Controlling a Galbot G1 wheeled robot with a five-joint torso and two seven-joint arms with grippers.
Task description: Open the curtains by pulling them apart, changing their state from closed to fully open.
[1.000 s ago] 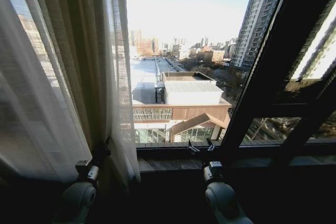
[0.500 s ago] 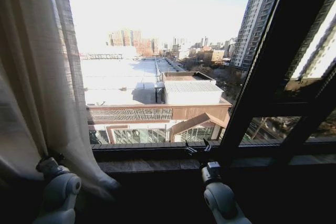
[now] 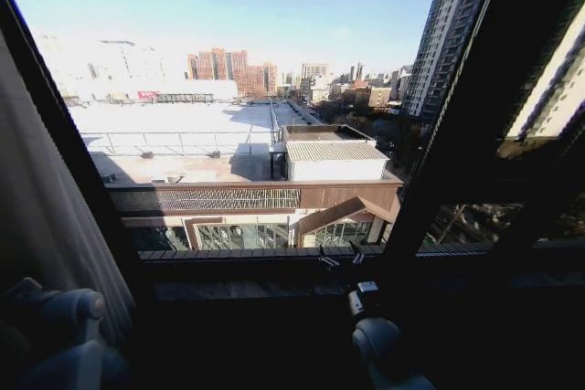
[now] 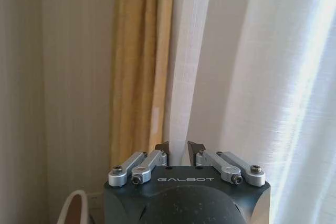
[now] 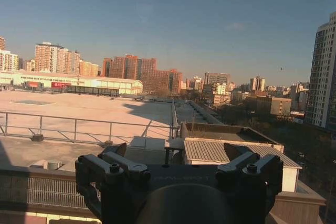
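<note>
the curtains point(image 3: 41, 216) were bunched at the far left edge of the window, hanging beside the dark window frame point(image 3: 73, 157). the left gripper point(image 4: 178, 150) sat low at that left side, its jaws opening in front of the sheer white fabric, with a yellow drape point(image 4: 142, 66) just beyond. the right gripper point(image 5: 176, 153) rested low near the window sill point(image 3: 274, 258), released and holding nothing, facing the city rooftops point(image 3: 183, 134) outside.

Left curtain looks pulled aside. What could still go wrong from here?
1. The left gripper is opening by a curtain fold; pulling away may snag the fabric.
2. On release, the bunched panel might drift back over the glass.
3. The right gripper hangs open near the window frame and might bump it.
</note>
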